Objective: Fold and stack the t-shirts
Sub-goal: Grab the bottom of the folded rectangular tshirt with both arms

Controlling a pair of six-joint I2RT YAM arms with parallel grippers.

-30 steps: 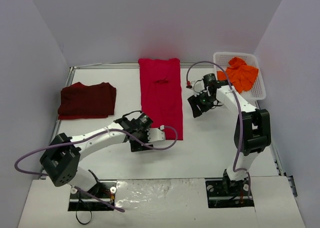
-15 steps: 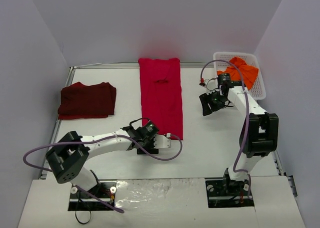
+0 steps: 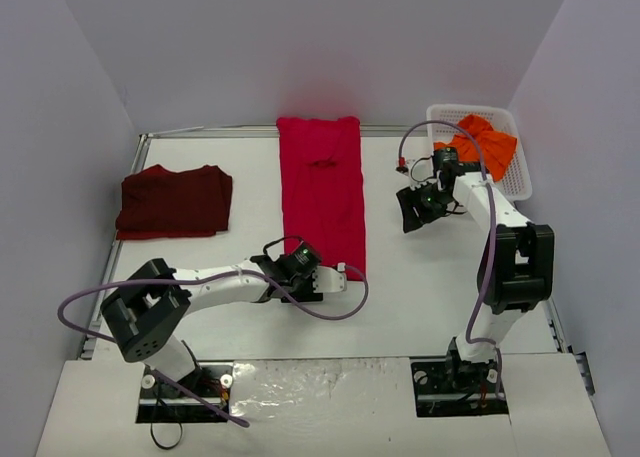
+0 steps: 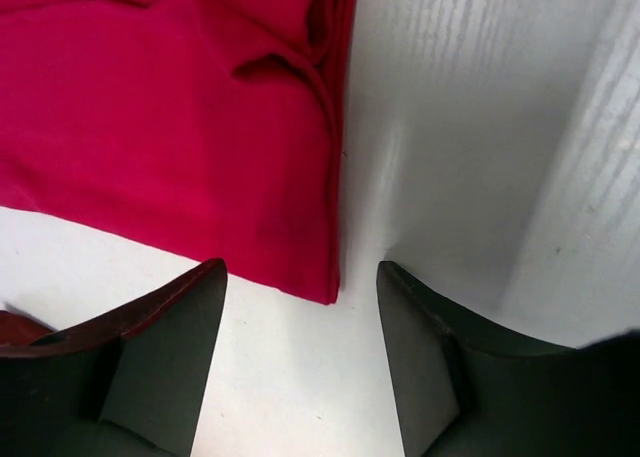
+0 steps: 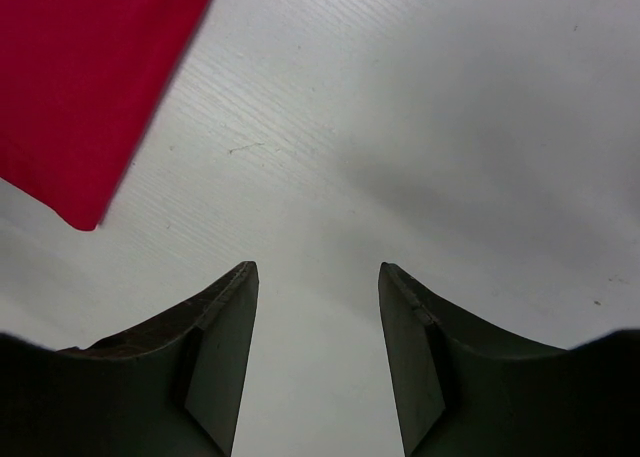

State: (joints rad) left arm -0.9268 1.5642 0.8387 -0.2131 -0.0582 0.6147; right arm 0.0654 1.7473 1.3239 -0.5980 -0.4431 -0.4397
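We see the bright red t-shirt [image 3: 322, 192] lying as a long folded strip down the middle of the table [image 3: 420, 297], running from the far edge toward the near side. The left gripper [image 3: 338, 277] sits low at its near right corner with jaws spread (from the wrist, the cloth corner lies between the fingers [image 4: 170, 327]). The right gripper [image 3: 408, 215] hangs just right of the shirt over the table, jaws apart, holding nothing. The dark maroon t-shirt [image 3: 174, 201] lies folded at the left. The orange t-shirt [image 3: 480, 147] is crumpled in the white lattice basket [image 3: 518, 185] at the far right.
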